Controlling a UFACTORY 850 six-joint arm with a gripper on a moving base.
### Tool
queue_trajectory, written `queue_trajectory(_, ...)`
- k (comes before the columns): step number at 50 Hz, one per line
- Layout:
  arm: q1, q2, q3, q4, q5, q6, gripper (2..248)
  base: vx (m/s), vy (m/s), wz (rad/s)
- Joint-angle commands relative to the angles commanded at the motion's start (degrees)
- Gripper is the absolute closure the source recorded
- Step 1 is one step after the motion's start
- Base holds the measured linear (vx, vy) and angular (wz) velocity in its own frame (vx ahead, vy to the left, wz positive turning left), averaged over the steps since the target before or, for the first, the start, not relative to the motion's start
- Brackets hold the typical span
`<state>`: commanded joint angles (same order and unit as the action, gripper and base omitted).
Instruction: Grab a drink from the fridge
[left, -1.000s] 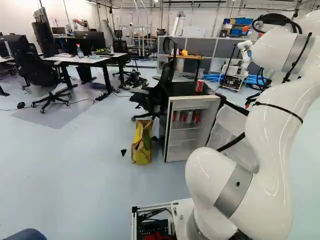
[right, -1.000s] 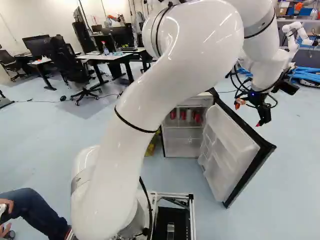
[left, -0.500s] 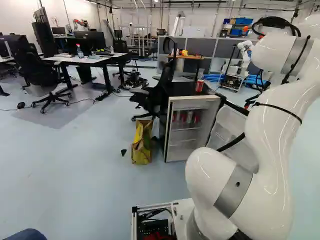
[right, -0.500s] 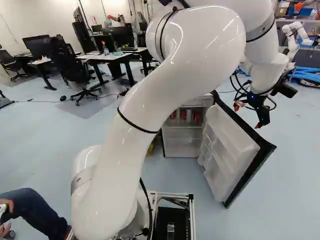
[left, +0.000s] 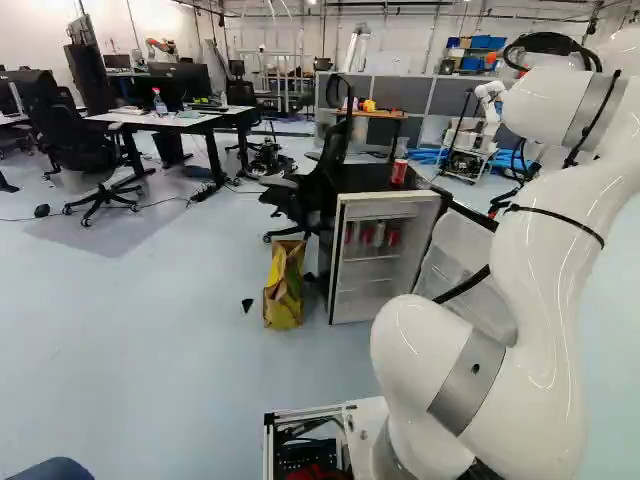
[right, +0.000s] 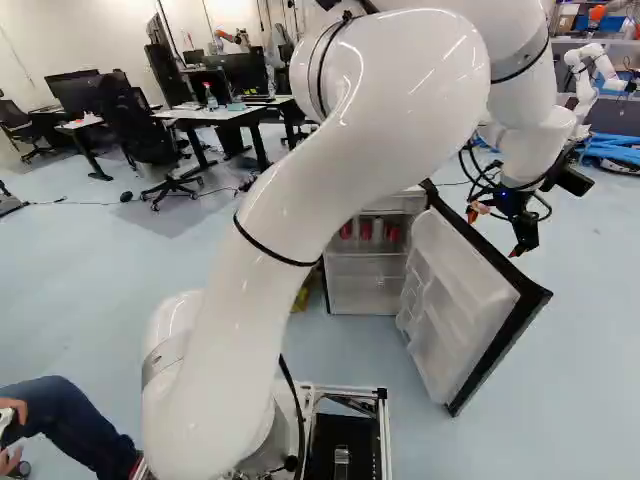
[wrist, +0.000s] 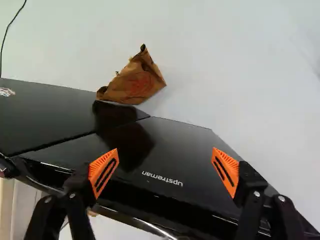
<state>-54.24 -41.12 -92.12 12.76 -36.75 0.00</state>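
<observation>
Drink cans (right: 393, 233), some red and one paler, stand side by side on the upper shelf inside the open fridge (left: 392, 197). One more red can (left: 399, 172) stands upright on the fridge's dark top. The robot's white arm (right: 330, 160) reaches forward, and its black gripper (wrist: 166, 167) hangs beyond the open door (right: 445, 300), on the outer side, away from the shelves. Its two fingers, with orange pads (wrist: 111, 160), are spread wide with nothing gripped between them; the door's glossy black outer face lies beneath.

The step in hand looks to be getting into place before any grasp. To do it well, the arm should back off from the door and swing round its free edge without bumping it, then face the opening squarely at the height of the upper shelf. The fingers should go in level, one on each side of a single can, as its neighbours stand near and could topple. A grip round the middle, firm but not crushing, then a straight pull out would suit a thin-walled can.

Pale lettering (wrist: 162, 178) runs across the door's black face. A brown paper bag (wrist: 134, 85) bears reddish print, and the cans' labels are too small to make out.
</observation>
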Motion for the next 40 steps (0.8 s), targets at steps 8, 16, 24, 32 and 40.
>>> queue_trajectory(8, -0.1, 0.6, 0.9, 0.0, 0.0, 0.0, 3, 0.000, 0.000, 0.000)
queue_trajectory(16, -0.2, 1.2, 1.8, 0.0, 0.0, 0.0, 3, 0.000, 0.000, 0.000)
queue_trajectory(24, -0.4, 1.8, 2.8, 0.0, 0.0, 0.0, 3, 0.000, 0.000, 0.000)
queue_trajectory(32, -0.5, 2.4, 3.7, 0.0, 0.0, 0.0, 3, 0.000, 0.000, 0.000)
queue_trajectory(40, -0.6, 3.1, 4.7, 0.0, 0.0, 0.0, 3, 0.000, 0.000, 0.000)
